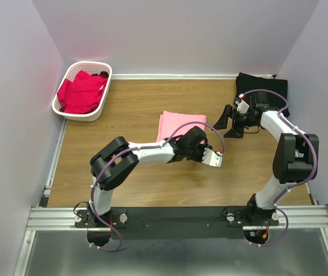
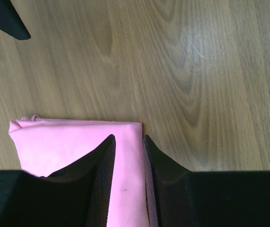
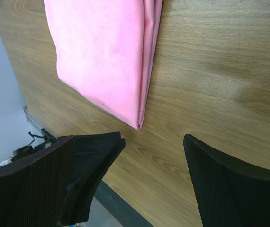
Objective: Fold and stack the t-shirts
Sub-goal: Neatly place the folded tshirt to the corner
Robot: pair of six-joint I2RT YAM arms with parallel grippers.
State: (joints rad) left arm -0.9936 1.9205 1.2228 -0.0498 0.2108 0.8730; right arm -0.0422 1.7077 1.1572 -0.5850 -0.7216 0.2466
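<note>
A folded salmon-pink t-shirt [image 1: 175, 122] lies flat on the middle of the wooden table; it also shows in the left wrist view [image 2: 73, 142] and the right wrist view [image 3: 102, 56]. My left gripper [image 1: 194, 142] sits low over its near right corner. In the left wrist view [image 2: 128, 138] the jaws stand narrow, with the shirt's edge strip between them. My right gripper [image 1: 228, 125] is open and empty just right of the shirt, above bare wood [image 3: 153, 142]. A black t-shirt [image 1: 262, 87] lies at the back right. Magenta-red t-shirts [image 1: 82, 92] fill the basket.
The white slotted basket [image 1: 102, 70] stands at the back left corner. Walls close the table at the back and both sides. A metal rail [image 1: 181, 217] with the arm bases runs along the near edge.
</note>
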